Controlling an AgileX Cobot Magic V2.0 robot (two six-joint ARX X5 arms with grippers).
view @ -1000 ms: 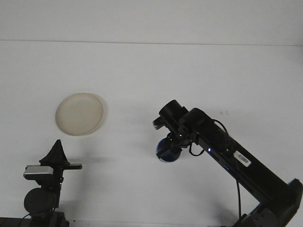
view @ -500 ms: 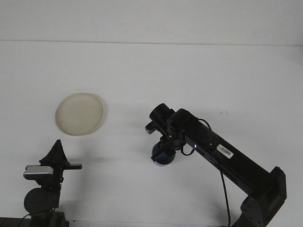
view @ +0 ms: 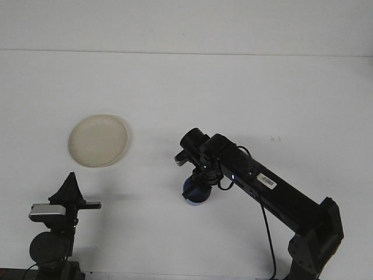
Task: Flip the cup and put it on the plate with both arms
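A blue cup [view: 196,193] sits just below the head of my right arm, near the middle of the white table. My right gripper [view: 200,182] points down onto it and is shut on the cup, though the wrist hides most of the fingers. A cream plate [view: 98,140] lies flat at the left, well apart from the cup. My left gripper [view: 70,188] stays low at the front left, pointing up, its black fingers pressed together with nothing held.
The left arm's base and wrist camera [view: 49,213] stand at the front left corner. The right arm's black link [view: 280,195] runs diagonally to the front right corner. The table's far edge [view: 186,52] meets a pale wall.
My right arm has carried the blue cup leftwards and slightly down the image, toward the plate's side. The left arm and the plate have not moved.
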